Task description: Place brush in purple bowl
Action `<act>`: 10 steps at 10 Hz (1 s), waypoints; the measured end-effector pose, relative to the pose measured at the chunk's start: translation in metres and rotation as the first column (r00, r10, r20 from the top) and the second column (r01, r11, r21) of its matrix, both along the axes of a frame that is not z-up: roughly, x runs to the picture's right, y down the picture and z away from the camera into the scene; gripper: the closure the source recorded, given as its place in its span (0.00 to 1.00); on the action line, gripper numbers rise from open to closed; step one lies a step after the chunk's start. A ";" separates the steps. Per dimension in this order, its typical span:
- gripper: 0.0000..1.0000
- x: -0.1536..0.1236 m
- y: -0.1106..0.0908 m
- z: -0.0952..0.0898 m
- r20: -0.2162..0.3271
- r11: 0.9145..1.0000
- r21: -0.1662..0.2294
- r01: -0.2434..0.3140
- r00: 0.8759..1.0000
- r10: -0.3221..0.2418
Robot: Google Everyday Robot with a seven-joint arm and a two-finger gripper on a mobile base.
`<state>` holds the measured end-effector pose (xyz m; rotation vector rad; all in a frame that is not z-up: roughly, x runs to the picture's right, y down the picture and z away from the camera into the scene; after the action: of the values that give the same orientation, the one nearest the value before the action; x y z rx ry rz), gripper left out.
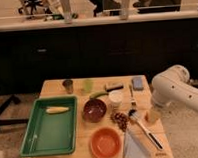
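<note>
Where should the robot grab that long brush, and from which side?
Likely the thin handle's middle, from above: the brush lies flat, its pale head nearer the purple bowl, the handle slanting away from it. The gripper hovers close beside the head end.

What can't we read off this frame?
Camera view:
- Whether the gripper, by the right edge of the table next to the brush, will touch it: not yet shown.
- Base of the arm: cut off by the right edge.
- Metal cup contents: hidden by its wall.
- Grey sheet lower end: cut off by the bottom edge.
</note>
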<state>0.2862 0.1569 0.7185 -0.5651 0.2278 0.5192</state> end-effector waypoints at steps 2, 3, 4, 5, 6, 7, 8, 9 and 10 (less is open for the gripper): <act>0.20 0.002 0.001 -0.001 -0.004 1.000 -0.002 -0.002 1.000 0.002; 0.20 0.002 0.001 -0.001 -0.003 1.000 -0.002 -0.001 1.000 0.001; 0.20 0.000 0.000 0.000 -0.001 1.000 -0.002 0.001 1.000 -0.001; 0.20 0.000 0.000 0.000 0.000 1.000 -0.001 0.001 1.000 -0.001; 0.20 -0.001 0.002 0.000 -0.008 1.000 0.002 -0.002 1.000 0.002; 0.20 -0.004 0.008 0.001 -0.027 1.000 0.001 -0.011 1.000 0.011; 0.20 -0.010 0.015 0.005 -0.045 1.000 -0.002 -0.019 0.999 0.019; 0.20 -0.014 0.022 0.011 -0.061 1.000 -0.002 -0.027 0.998 0.027; 0.20 -0.010 0.027 0.012 -0.083 0.999 -0.003 -0.039 0.996 0.039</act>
<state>0.2762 0.1839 0.7306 -0.5540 0.2974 0.5805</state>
